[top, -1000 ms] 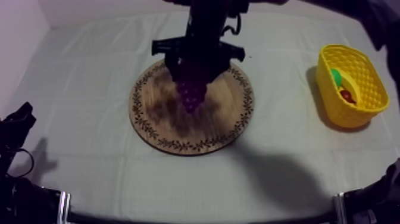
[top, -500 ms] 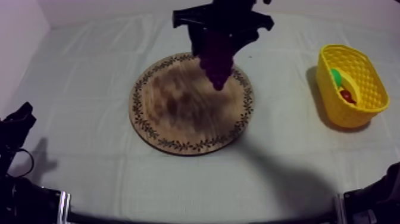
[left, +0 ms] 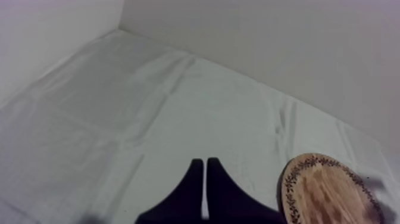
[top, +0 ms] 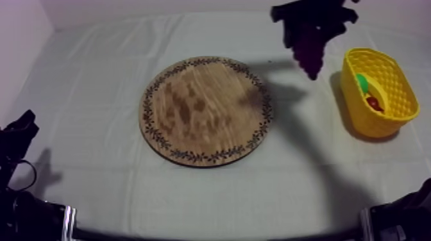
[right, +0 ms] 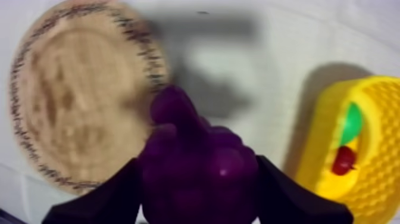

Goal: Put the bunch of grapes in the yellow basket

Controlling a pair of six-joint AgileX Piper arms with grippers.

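While the bunch of grapes (top: pixel 309 54) hangs in the air between the wooden board (top: pixel 205 110) and the yellow basket (top: pixel 385 122), my right pincer (top: pixel 311 29) is closed round its top. The lift is done; the drop into the basket is left. The grapes are purple, bumpy and shiny. The board is flat, round wood. My left pincer (left: pixel 205 179) is squeezed together, holding nothing.

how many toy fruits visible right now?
4: bunch of grapes in the right gripper, between wooden board and yellow basket; a green fruit, a small red fruit and a yellow banana inside the basket. More may be hidden under them.
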